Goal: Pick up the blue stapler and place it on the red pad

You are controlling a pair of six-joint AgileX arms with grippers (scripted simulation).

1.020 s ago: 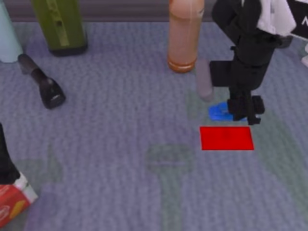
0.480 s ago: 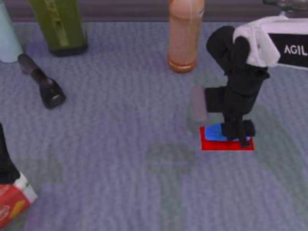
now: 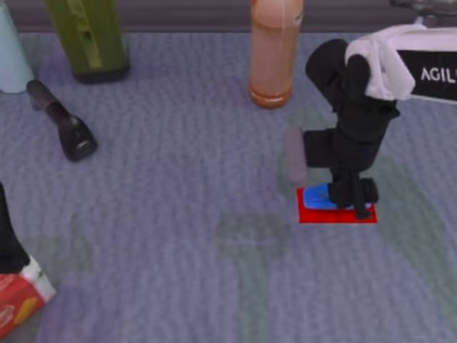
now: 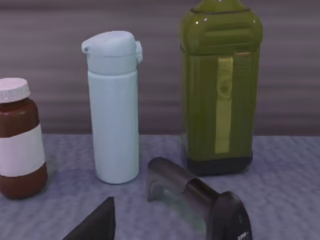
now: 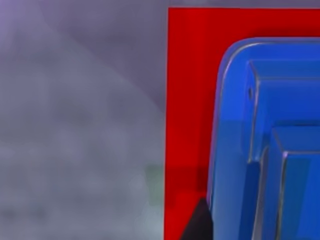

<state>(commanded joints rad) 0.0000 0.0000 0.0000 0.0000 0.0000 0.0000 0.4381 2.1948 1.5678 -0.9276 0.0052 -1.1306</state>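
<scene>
The blue stapler lies over the far part of the red pad, right of the table's middle. My right gripper points down over it and is shut on the stapler, hiding its right half. In the right wrist view the stapler fills only the right third or so of the frame, above the pad, with one dark fingertip against its side. I cannot tell whether the stapler rests on the pad or hangs just over it. My left arm stays parked at the left edge, gripper open, one fingertip showing.
An orange-brown bottle stands behind the pad. At the back left are a green bottle, a pale blue flask and a black scanner. A red-and-white carton lies front left. A brown jar stands beside the flask.
My right gripper carried the stapler from just behind the red pad toward the front, to over the pad. In the last half second it has barely moved.
</scene>
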